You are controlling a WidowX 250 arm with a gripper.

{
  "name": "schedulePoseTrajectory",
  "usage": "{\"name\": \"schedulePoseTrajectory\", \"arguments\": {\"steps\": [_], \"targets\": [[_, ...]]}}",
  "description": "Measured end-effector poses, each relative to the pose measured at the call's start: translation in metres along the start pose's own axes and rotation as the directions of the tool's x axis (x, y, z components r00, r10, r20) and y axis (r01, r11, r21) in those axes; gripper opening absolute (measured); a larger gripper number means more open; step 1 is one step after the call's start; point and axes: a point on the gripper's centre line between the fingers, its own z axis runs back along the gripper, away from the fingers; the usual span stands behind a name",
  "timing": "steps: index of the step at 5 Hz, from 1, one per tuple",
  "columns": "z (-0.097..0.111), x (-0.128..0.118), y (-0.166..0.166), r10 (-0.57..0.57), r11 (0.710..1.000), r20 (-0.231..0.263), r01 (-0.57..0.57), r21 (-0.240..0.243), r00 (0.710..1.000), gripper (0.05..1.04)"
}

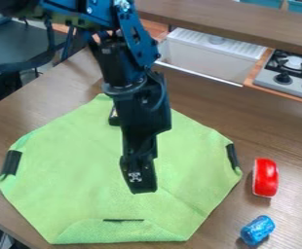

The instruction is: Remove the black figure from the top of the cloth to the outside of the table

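The black gripper (139,181) hangs over the middle of the green cloth (82,170), which lies spread on the brown table. Several black pieces are on the cloth: a strip (11,163) at its left corner, another strip (232,155) at its right corner, and a thin dark bar (123,220) near the folded front edge. Toward the back, a small black object (113,117) is partly hidden behind the arm. Which of these is the black figure, I cannot tell.
Right of the cloth lie a red and white object (265,178) and a blue cylinder (257,229) on the table (296,146). Behind are a white sink (205,56) and a toy stove (285,78). A dark chair (23,44) stands at the upper left.
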Motion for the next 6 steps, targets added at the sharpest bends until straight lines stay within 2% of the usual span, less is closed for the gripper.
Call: {"name": "schedulePoseTrajectory", "arguments": {"steps": [1, 2, 4, 5, 6], "targets": [[-0.005, -0.002, -0.001, 0.005, 1.0, -0.013, -0.005, -0.017, 1.0, 0.999], [-0.007, -0.009, 0.012, 0.081, 0.996, -0.015, -0.081, -0.022, 0.997, 0.999], [-0.006, -0.016, 0.045, 0.229, 0.974, 0.001, -0.229, 0.008, 0.974, 0.999], [-0.001, -0.019, 0.06, 0.368, 0.926, 0.013, -0.368, 0.083, 0.93, 0.999], [0.0, -0.027, 0.081, 0.493, 0.86, -0.007, -0.486, 0.154, 0.87, 0.999]]}}
